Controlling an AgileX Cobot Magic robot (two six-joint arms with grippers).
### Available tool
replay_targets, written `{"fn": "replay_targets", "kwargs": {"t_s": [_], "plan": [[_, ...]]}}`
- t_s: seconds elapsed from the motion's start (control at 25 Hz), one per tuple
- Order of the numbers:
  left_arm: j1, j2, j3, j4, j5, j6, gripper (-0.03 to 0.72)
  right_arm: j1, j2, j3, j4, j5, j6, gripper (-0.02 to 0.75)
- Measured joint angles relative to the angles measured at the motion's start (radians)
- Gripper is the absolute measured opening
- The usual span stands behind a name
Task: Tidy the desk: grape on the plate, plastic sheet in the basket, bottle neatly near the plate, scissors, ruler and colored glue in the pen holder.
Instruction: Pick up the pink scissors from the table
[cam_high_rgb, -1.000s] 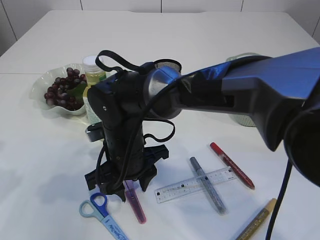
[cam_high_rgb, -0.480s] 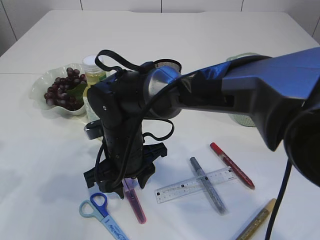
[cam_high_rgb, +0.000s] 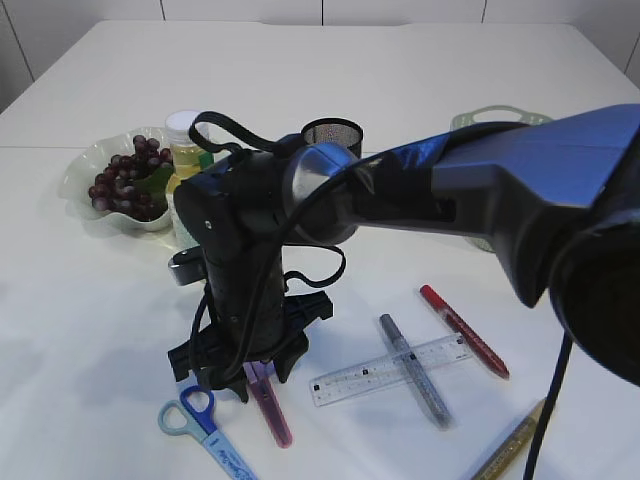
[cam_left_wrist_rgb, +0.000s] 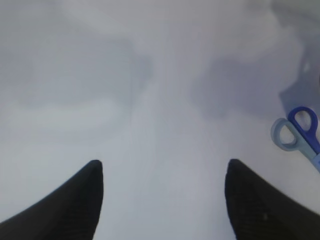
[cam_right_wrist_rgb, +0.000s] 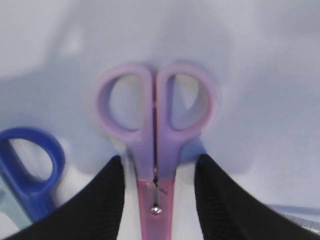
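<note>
The right gripper (cam_right_wrist_rgb: 159, 172) is low over the table (cam_high_rgb: 450, 90), left of centre at the bottom of the exterior view, its jaws apart and straddling the pink scissors (cam_right_wrist_rgb: 156, 135). In the right wrist view the scissors lie in the middle of the frame, loops toward the top, pivot screw and blades toward the bottom, with one black finger (cam_right_wrist_rgb: 97, 205) on each side of the shank. Narrow gaps show between the fingers and the plastic, so nothing is clamped. The blue scissors (cam_right_wrist_rgb: 27, 175) lie just beside, at the lower left of that frame.

The left gripper (cam_left_wrist_rgb: 162, 200) shows only in its own view, jaws wide apart over bare table, with the blue scissors' loops at the right edge.

In the exterior view the ruler (cam_high_rgb: 392, 370) lies lower centre, with a grey glue pen (cam_high_rgb: 415, 370) crossing over it. A red pen (cam_high_rgb: 463, 330) lies to their right and a gold one (cam_high_rgb: 510, 445) at the bottom right. The plate (cam_high_rgb: 85, 170) holding grapes (cam_high_rgb: 125, 180) is at the upper left, the bottle (cam_high_rgb: 185, 150) just right of it, and the mesh pen holder (cam_high_rgb: 331, 133) upper centre behind the arm. The basket (cam_high_rgb: 495, 118) is partly hidden at the upper right.
</note>
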Motion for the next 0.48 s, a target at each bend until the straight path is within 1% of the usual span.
{"fn": "replay_targets", "kwargs": {"t_s": [0.08,0.24,0.28,0.48], "plan": [[0.0,0.0,0.0,0.0,-0.001,0.0,0.552,0.0,0.002,0.0,0.002,0.0,0.0,0.358],[0.0,0.0,0.0,0.0,-0.001,0.002,0.552,0.0,0.002,0.0,0.007,0.0,0.0,0.221],[0.0,0.0,0.0,0.0,-0.001,0.002,0.552,0.0,0.002,0.0,0.007,0.0,0.0,0.204],[0.0,0.0,0.0,0.0,-0.001,0.002,0.552,0.0,0.002,-0.002,0.007,-0.002,0.0,0.193]]}}
